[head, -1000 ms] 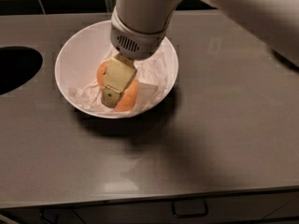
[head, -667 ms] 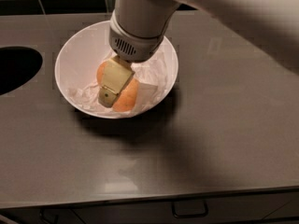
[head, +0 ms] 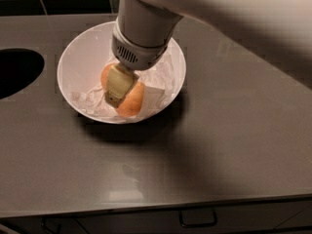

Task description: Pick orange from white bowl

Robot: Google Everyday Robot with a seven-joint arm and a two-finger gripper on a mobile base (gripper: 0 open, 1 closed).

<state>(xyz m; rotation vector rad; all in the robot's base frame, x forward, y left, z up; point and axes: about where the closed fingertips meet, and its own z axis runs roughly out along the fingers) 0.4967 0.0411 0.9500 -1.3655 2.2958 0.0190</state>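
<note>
Here we are at the steel bench [head: 229, 145], and the white bowl [head: 78, 65] sits toward the back edge, a little left of the middle, with its shadow spilling toward the front edge. Crumpled white paper [head: 158, 82] lines the bottom of the bowl and bunches up against its right wall. The orange [head: 135, 100] lies on that paper, low in the bowl and nearer the side that faces the front edge. The arm [head: 146, 23] reaches in from the back right corner, its thick pale wrist hanging right over the bowl and covering the far rim. The gripper [head: 117, 92] is above the bowl, its yellowish tip held straight over the orange, so orange skin shows on both sides of the tip, a sliver to the left and a bigger bulge to the right. Has it got a hold? From here I cannot tell, because the wrist and the fruit hide most of the tool, and how wide it stands is hidden too. The orange seems to rest on the paper, though contact underneath is hard to see. Over at the left edge of the bench a dark rounded opening [head: 14, 72] cuts into the surface, well apart from the bowl. Below the front edge, a drawer handle [head: 197, 219] shows.
</note>
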